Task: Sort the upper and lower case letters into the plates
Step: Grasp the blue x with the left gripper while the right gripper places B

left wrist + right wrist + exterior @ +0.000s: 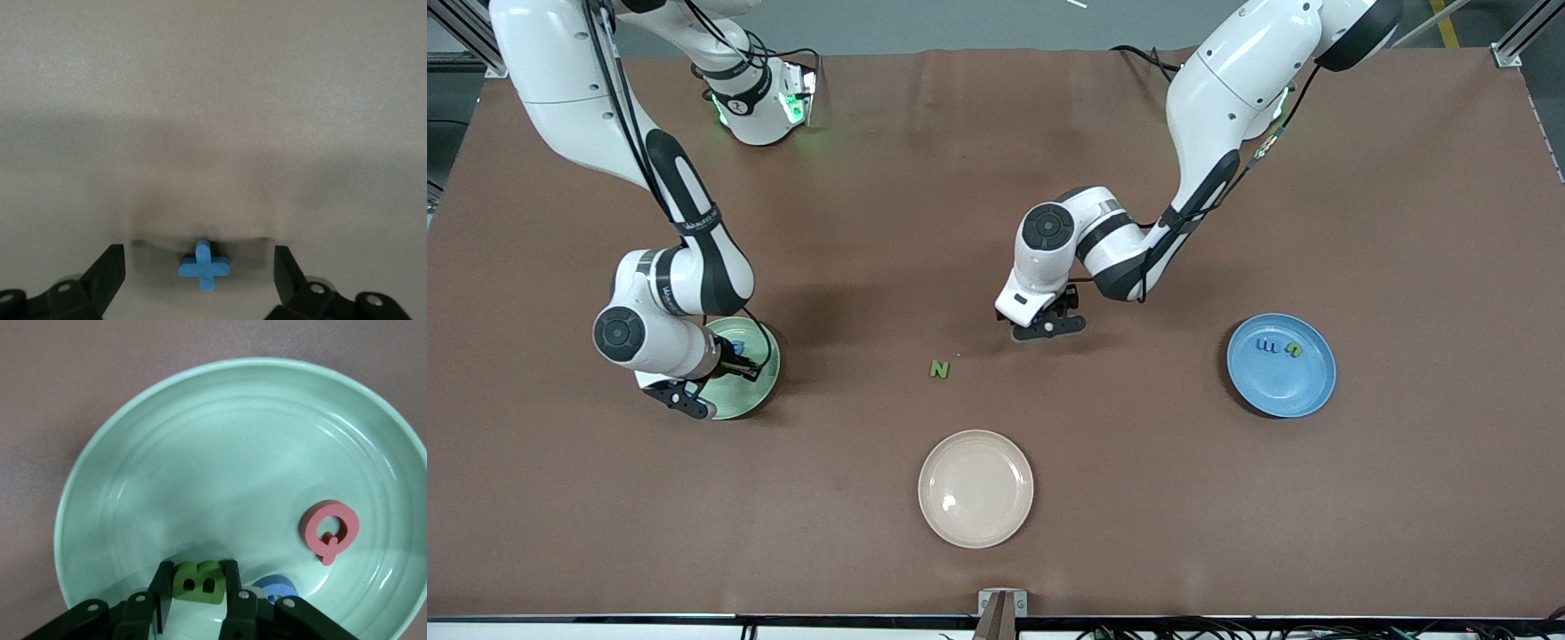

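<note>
I count three letters at the mint plate (220,440), a red Q (329,528) among them; my right pincer (198,595) pinches a green B (199,579) over it. The blue plate (1282,391) toward the left arm's end holds two. A green N (939,370) and blue t (203,266), between my spread left pincer's (199,270) fingers, remain on the counter (996,178).

Brown table (996,551); grey floor (960,22), perhaps concrete

Even overhead light; soft arm shadows on the table (996,178). Glare on the beige plate (950,503). Wrist views slightly soft.
</note>
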Robot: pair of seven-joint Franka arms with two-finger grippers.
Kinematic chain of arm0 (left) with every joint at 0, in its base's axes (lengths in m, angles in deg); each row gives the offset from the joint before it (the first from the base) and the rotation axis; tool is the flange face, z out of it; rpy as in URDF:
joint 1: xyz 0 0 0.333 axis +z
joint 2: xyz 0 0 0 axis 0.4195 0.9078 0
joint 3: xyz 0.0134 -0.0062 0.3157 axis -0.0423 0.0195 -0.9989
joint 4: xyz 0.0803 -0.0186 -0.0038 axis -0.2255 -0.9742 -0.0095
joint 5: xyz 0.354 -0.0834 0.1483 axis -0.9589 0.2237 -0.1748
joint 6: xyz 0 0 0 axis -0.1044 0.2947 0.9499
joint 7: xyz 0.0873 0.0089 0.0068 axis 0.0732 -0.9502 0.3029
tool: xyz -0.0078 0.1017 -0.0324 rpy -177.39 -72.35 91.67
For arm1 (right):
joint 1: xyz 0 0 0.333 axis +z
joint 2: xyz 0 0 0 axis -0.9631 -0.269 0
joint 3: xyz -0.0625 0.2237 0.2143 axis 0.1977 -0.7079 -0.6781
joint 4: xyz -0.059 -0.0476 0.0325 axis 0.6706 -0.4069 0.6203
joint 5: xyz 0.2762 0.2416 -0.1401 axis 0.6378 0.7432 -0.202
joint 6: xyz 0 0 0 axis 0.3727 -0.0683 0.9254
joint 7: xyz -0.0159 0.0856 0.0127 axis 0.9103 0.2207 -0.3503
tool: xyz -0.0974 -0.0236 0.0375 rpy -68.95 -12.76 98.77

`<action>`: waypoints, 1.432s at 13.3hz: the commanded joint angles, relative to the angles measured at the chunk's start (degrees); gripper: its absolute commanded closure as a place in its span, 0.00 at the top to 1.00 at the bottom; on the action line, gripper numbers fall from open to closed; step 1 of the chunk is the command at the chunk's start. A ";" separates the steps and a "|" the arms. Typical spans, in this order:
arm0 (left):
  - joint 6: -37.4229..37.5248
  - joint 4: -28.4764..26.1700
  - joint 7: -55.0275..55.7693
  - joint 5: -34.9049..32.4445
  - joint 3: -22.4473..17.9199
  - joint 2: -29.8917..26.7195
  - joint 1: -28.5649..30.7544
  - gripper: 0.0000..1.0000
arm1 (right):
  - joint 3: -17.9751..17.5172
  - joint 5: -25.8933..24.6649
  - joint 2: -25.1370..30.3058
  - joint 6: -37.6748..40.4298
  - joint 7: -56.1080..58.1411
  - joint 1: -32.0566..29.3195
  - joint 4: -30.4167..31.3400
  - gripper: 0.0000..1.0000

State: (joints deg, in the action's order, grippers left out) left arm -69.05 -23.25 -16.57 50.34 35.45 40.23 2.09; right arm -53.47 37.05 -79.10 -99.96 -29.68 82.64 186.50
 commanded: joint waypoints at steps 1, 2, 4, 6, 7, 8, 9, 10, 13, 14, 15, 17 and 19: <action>1.01 1.42 1.68 -1.30 -1.17 0.52 -1.46 0.79 | -0.40 0.61 0.42 0.77 1.18 -0.33 0.05 0.73; 1.01 1.42 1.68 -0.95 -1.17 0.43 -1.46 0.74 | -0.40 0.61 1.03 2.25 1.18 -0.33 -0.39 1.00; 1.09 1.42 1.77 -0.68 -1.17 0.35 -1.46 0.64 | -0.40 0.43 3.05 10.65 0.92 -0.25 -4.94 1.00; 1.10 1.34 1.77 -0.60 -1.17 0.26 -1.46 0.59 | -0.49 0.69 3.32 24.26 -2.49 1.24 -13.80 1.00; 1.10 1.34 1.77 -0.59 -1.09 0.26 -1.46 0.58 | -0.58 0.78 3.41 26.68 -5.38 2.20 -15.93 1.00; 1.27 1.34 1.77 -0.59 -1.09 0.17 -1.55 0.58 | -0.84 0.78 3.58 26.96 -9.68 4.39 -16.73 1.00; 1.88 1.34 1.68 -0.59 -1.00 0.17 -1.55 0.58 | -0.84 0.87 3.58 26.44 -13.98 6.85 -17.09 1.00; 2.50 1.34 1.68 -0.42 -0.91 0.17 -1.55 0.58 | -0.84 1.13 3.32 25.31 -17.94 9.22 -17.18 1.00; 3.12 1.34 1.68 1.16 -0.82 0.17 -1.55 0.58 | -0.84 2.19 2.62 18.55 -29.02 15.99 -16.83 1.00; 3.20 1.34 1.68 1.08 -0.82 0.17 -1.64 0.58 | -0.75 2.19 1.40 15.83 -32.36 18.19 -16.74 1.00; 3.12 1.34 1.68 1.16 -0.82 0.17 -1.73 0.58 | -0.84 2.19 -0.01 13.02 -36.22 19.43 -16.74 1.00; 3.12 1.42 1.59 1.16 -0.82 0.17 -1.73 0.56 | -0.75 2.19 -3.08 8.36 -42.30 22.94 -16.83 1.00; 3.20 1.42 1.68 1.16 -0.74 0.26 -1.73 0.53 | -0.75 2.10 -5.72 3.96 -47.31 25.58 -16.83 1.00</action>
State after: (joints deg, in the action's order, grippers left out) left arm -67.25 -22.26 -15.77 50.70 34.88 40.29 1.07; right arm -54.85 38.15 -82.64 -92.78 -72.94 106.01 169.91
